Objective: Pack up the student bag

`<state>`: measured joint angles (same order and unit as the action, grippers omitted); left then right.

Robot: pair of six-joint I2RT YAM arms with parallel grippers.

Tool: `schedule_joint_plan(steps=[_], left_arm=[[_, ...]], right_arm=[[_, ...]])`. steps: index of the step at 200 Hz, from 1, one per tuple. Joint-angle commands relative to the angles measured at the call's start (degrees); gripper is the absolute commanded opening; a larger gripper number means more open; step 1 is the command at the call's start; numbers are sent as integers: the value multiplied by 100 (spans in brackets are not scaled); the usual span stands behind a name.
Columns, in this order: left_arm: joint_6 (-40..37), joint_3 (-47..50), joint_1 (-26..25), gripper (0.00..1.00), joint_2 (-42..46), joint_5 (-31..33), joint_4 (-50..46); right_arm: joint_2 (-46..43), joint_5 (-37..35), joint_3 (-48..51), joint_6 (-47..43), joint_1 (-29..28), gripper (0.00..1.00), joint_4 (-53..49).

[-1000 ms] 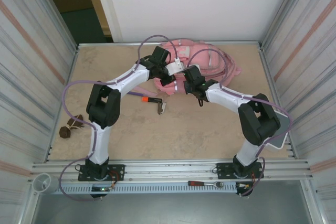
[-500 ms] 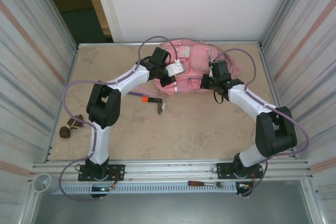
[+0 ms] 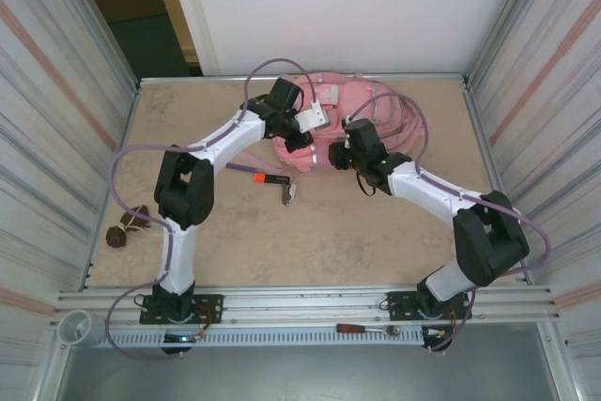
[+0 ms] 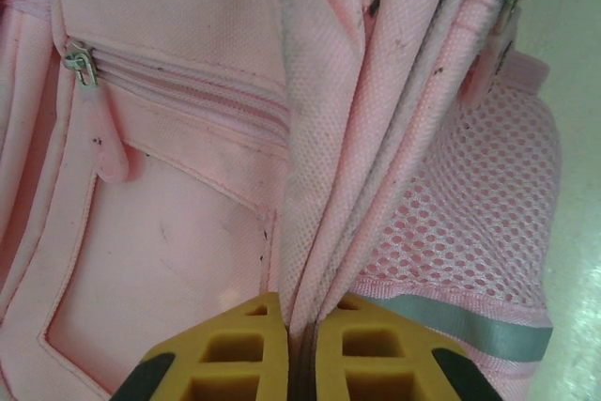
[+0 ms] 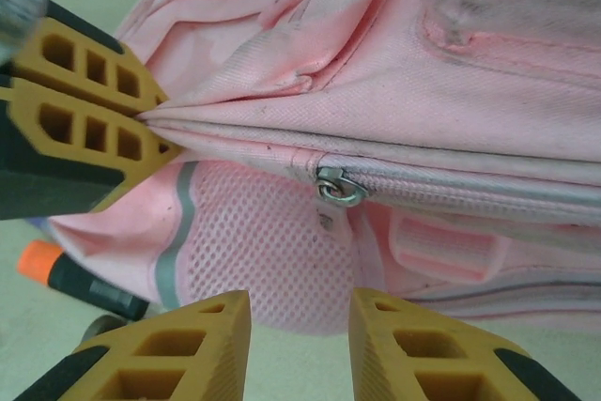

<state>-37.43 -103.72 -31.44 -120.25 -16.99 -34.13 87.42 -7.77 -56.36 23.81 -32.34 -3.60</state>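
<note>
I see my left pincer [image 4: 305, 316] clenched on a fold of the student bag [image 4: 178, 223], with the pink cloth squeezed between both fingers. My right pincer [image 5: 299, 312] is released and has nothing between its fingers. The bag's mesh pocket [image 5: 272, 251] is just ahead of it, and a zipper ring [image 5: 340, 190] is a little beyond.

One student bag [image 3: 347, 105], one orange-tipped black tool [image 3: 268, 177], one small metal piece [image 3: 289, 192], one brown lump [image 3: 127, 225], one red-handled wrench [image 3: 368, 330], one white tube [image 3: 77, 328].
</note>
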Motion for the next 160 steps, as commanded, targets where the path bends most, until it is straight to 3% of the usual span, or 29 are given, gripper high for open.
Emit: schedule_joint_plan(steps=[1, 50, 101, 160], left_arm=[[146, -389, 11, 0, 54, -611, -598], [138, -447, -2, 0, -123, -630, -673], [148, -455, -2, 0, -198, -687, -669], [131, -444, 2, 0, -226, -557, -672]], right_arm=[[278, -788, -156, 198, -110, 30, 261], [695, -1052, -466, 217, -185, 27, 351], [972, -1084, -706, 360, -228, 31, 362], [973, -1328, -851, 445, -179, 10, 75]])
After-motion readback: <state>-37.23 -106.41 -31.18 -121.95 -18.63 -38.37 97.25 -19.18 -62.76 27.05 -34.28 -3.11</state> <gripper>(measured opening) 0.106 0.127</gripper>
